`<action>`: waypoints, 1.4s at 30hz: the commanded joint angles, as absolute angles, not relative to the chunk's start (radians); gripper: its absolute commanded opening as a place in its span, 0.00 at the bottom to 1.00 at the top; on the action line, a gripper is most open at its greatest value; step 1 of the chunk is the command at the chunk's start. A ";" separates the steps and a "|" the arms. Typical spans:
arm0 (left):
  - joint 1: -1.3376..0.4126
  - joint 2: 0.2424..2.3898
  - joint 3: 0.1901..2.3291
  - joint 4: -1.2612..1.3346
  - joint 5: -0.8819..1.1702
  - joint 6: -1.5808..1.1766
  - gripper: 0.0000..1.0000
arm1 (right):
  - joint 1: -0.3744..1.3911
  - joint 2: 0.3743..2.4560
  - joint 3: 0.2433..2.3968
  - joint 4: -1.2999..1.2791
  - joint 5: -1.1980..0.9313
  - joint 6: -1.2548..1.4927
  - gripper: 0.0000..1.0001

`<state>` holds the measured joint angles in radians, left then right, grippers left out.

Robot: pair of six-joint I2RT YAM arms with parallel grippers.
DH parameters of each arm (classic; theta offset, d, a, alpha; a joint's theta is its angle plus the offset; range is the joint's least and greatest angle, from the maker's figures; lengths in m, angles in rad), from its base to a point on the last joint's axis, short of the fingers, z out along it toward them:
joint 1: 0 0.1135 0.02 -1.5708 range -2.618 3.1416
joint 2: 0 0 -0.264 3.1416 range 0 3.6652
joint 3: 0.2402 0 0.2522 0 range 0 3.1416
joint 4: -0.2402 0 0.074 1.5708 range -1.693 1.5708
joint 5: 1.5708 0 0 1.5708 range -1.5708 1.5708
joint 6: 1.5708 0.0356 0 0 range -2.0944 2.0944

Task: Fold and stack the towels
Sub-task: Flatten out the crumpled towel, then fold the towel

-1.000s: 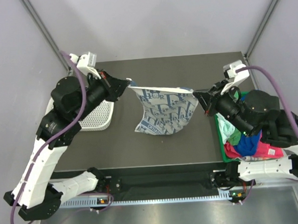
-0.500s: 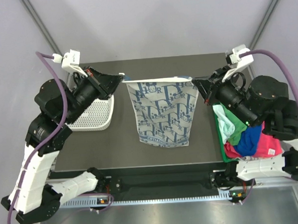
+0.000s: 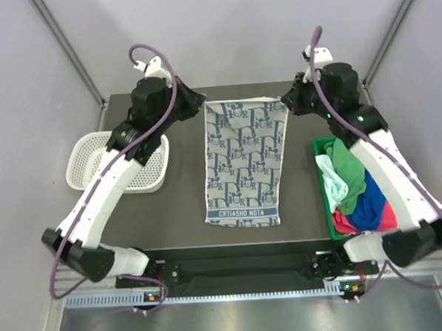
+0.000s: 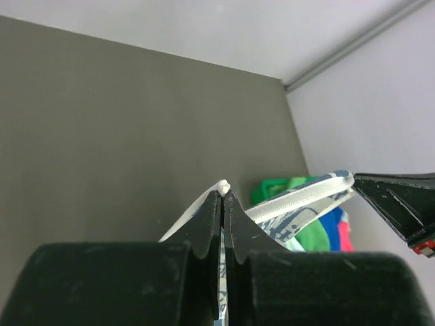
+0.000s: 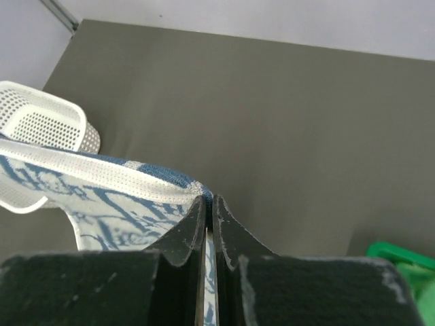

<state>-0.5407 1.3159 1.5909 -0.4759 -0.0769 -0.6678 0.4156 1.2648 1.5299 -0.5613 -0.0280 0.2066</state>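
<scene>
A blue-and-white patterned towel (image 3: 243, 160) hangs spread flat and lengthwise over the middle of the table, its lower hem near the front edge. My left gripper (image 3: 204, 102) is shut on its far left corner (image 4: 224, 185), and my right gripper (image 3: 282, 100) is shut on its far right corner (image 5: 204, 195). The top hem runs taut between the two grippers. More towels, green (image 3: 347, 172), pale mint-white (image 3: 328, 169), royal blue (image 3: 369, 204) and pink (image 3: 355, 223), lie heaped at the right.
A green plastic bin (image 3: 327, 204) at the table's right edge holds the heaped towels. A white mesh basket (image 3: 88, 152) sits at the left edge. The dark table (image 3: 178, 205) is walled in by grey panels at the back and sides.
Both arms have stretched toward the back of the table, pulling the patterned towel from a crumpled hang into a flat, full-length spread.
</scene>
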 commanded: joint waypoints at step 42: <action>-0.351 1.634 1.017 -0.014 0.143 -0.773 0.00 | 0.390 1.496 0.873 0.031 -0.124 0.336 0.00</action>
